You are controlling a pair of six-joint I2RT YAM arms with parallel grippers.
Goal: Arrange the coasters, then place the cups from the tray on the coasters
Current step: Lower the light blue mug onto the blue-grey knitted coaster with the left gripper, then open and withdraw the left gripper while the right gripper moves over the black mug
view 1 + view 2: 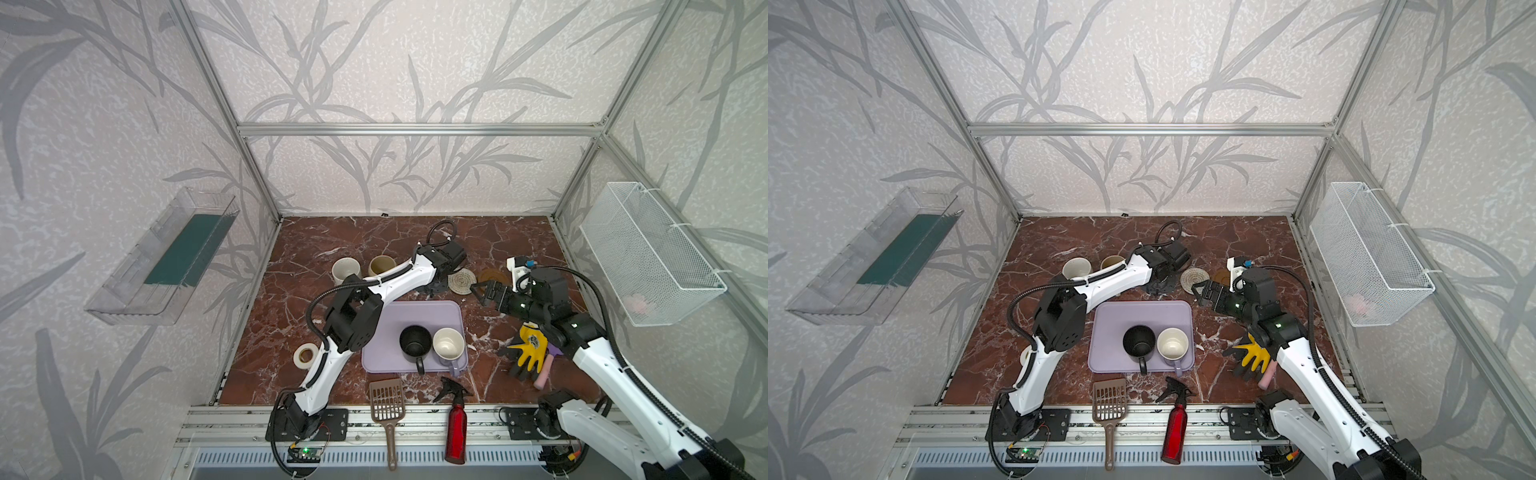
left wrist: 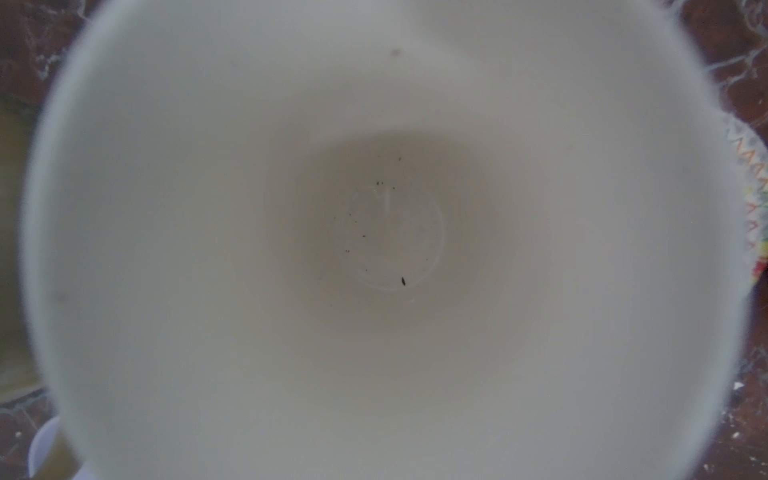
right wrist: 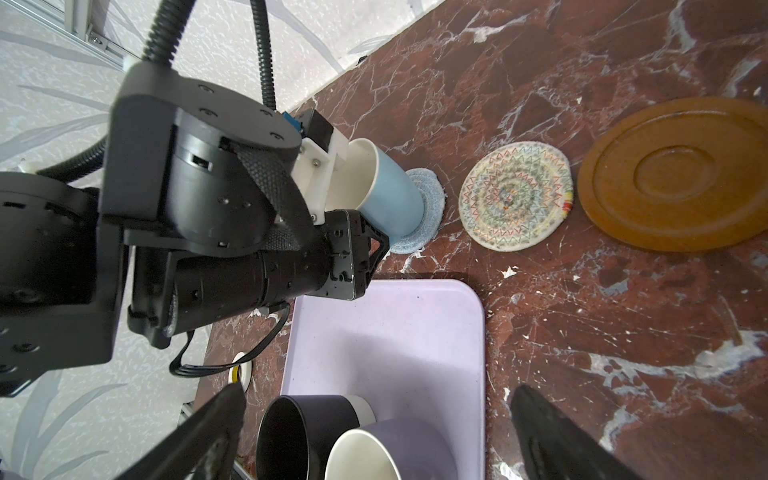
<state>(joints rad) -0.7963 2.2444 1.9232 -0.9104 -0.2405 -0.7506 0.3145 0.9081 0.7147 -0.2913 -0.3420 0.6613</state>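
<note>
The lavender tray point(image 1: 384, 320) sits mid-worktop point(image 1: 332, 237) with two mugs parked side by side at its near end: the black mug point(image 1: 414, 341) and the lavender mug point(image 1: 448, 344), which is white inside. Both are upright with handles pointing at the near edge, and both look empty to me.

The light-blue mug point(image 3: 392, 195) stands on the light-blue coaster point(image 3: 430, 208), just past the tray's far edge. The left wrist view stares straight down into it: white inside, just a few dark specks at the bottom. The left end effector point(image 3: 370, 245) is right up against that mug's side, but I honestly can't tell whether it's grasping or released, since the arm hides the jaws.

Next along are the cream coaster point(image 3: 517, 195) and an amber coaster point(image 3: 673, 174), both bare. The right end effector point(image 1: 476, 294) hovers just beside the cream one, jaws spread wide and carrying nothing.

The white mug point(image 1: 345, 269) and beige mug point(image 1: 381, 265) stand next to each other toward the far left. The left arm covers part of the beige one, and I can't make out what's under either.

On the walls there's a clear bin point(image 1: 124, 291) on the left with a dark green slab point(image 1: 187, 253) in it. On the right is a wire basket point(image 1: 648, 249) with something pale pink point(image 1: 638, 303) at the bottom.
</note>
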